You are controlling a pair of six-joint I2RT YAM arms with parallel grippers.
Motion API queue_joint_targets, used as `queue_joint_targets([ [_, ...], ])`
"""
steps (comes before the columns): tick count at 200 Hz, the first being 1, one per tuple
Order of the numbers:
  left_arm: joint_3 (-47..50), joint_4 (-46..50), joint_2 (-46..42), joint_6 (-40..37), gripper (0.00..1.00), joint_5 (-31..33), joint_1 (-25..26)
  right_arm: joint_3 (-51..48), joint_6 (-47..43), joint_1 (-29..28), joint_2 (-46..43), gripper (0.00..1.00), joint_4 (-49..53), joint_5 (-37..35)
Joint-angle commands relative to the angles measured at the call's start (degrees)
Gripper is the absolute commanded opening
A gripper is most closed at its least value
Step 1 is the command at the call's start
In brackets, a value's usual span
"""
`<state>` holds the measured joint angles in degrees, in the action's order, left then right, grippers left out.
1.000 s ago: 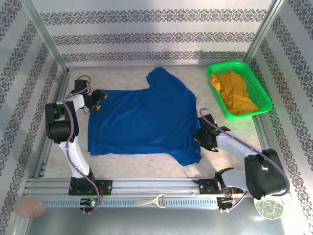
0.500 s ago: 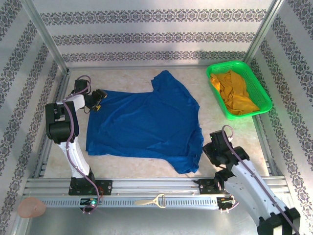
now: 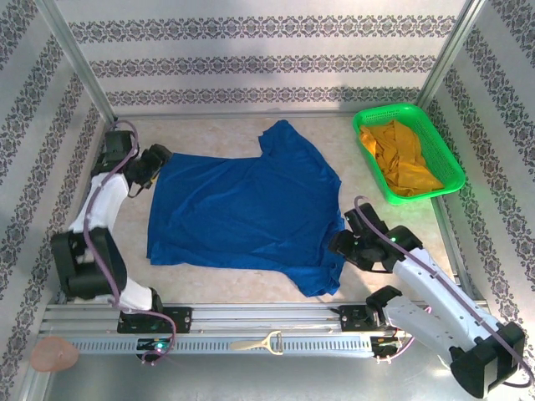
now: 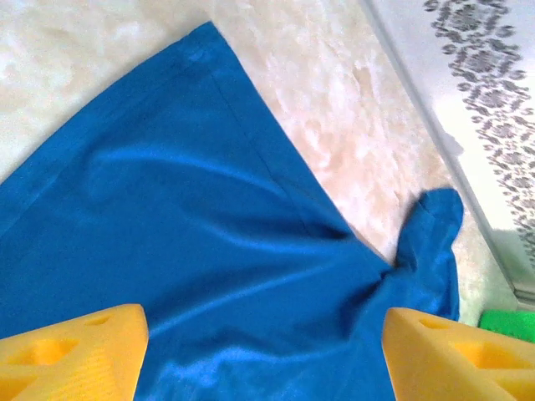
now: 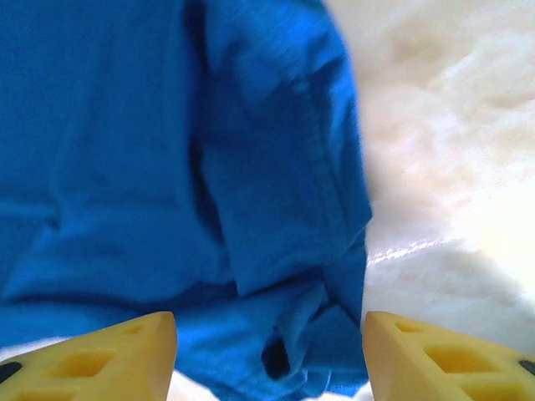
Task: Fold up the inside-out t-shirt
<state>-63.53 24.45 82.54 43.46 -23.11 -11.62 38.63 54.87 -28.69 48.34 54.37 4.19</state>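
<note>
Bare table (image 3: 209, 134) lies open along the far edge, along the near strip before the rail (image 3: 251, 317) and right of the t-shirt (image 3: 242, 213) spread over the middle, while the green basket (image 3: 425, 195) blocks the far right corner and patterned walls (image 3: 267, 58) close three sides.

Enclosed by white walls (image 3: 267, 58) banded with dark floral stripes, aluminium posts (image 3: 77, 63) at the back corners. Floored with a pale, marbled surface (image 3: 226, 284), brightly lit. Edged in front by a slotted aluminium rail (image 3: 251, 316).
</note>
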Motion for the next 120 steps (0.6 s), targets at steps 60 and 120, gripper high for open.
queue_joint_targets([
  [60, 22.1, 18.5, -22.3, 0.9, 0.76, 6.7, 0.1, -5.2, -2.3, -7.0, 1.8, 0.53, -2.4, 2.6],
  [120, 30.5, 21.6, -27.5, 4.1, 0.77, 11.3, 0.1, -7.3, -1.8, -7.1, 2.3, 0.37, -6.4, 4.2],
])
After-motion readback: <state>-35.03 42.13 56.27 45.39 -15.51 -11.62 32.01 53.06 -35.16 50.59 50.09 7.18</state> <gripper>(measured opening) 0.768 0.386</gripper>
